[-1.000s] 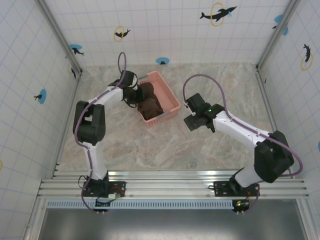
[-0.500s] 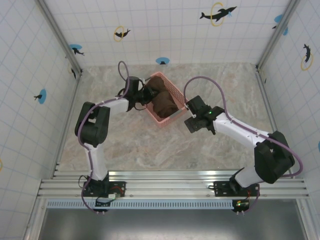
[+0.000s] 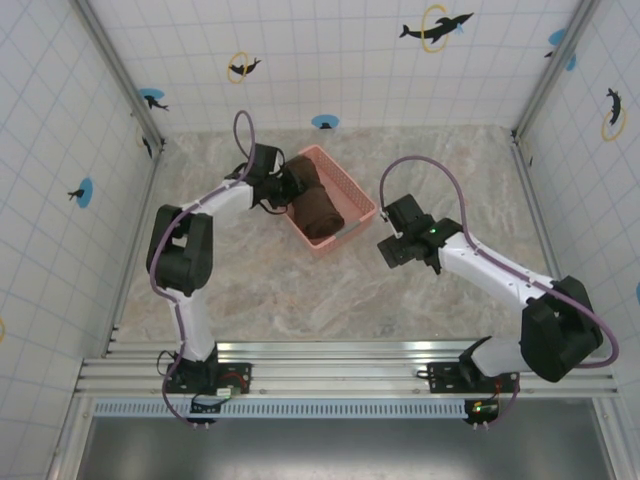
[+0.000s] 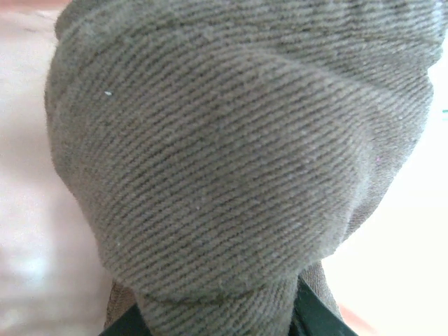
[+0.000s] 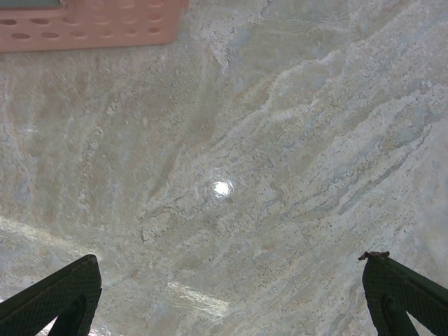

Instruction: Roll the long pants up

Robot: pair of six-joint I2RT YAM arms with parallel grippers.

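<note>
**While left end effector (image 3: 283, 187) clamps the dark chocolate-brown soft fabric long pants (image 3: 318, 210), right end effector (image 3: 388, 250) stands wide**

1. Task item. From the top view, the long pants lie bundled into a thick, compact roll inside a pink perforated plastic basket (image 3: 352, 190). The basket sits on the beige marble-patterned desk (image 3: 300, 290), towards the far side and left of centre. The roll runs diagonally across the basket. One end bulges over the basket's left rim, and pink floor shows along the right wall.

2. Left end effector. It sits at the basket's left rim, against the far end of the roll. In the left wrist view, ribbed brown fabric bulges right in front of the lens. A neck of that fabric is pinched between the two dark fingers (image 4: 316, 323) at the bottom edge. The jaws are set narrow and hold the long pants.

3. Right end effector. It is over the desk, to the right of the basket and apart from it. In the right wrist view, its two dark fingertips (image 5: 59, 297) sit at opposite bottom corners, spread wide with only marble surface between them. One pink basket wall with oval holes crosses the top left corner of that view. Nothing is held.
</note>
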